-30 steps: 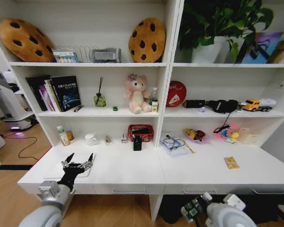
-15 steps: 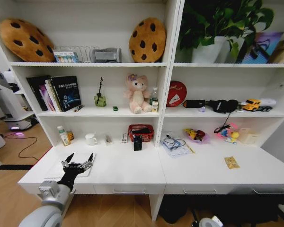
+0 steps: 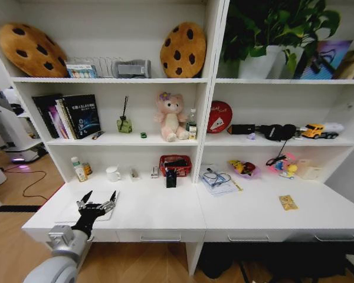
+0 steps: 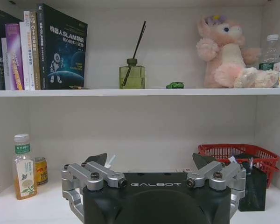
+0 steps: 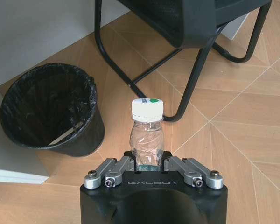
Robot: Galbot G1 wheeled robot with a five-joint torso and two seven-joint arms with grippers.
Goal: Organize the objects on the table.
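The left end effector (image 3: 96, 199) covered part of the laptop (image 3: 68, 211) beneath it, and its own black body hid part of the desk in the left wrist view. The green toy car (image 4: 175, 85) on the shelf was too small to make out in detail. The right end effector (image 5: 150, 164) concealed the lower part of a clear bottle (image 5: 147, 135) it gripped
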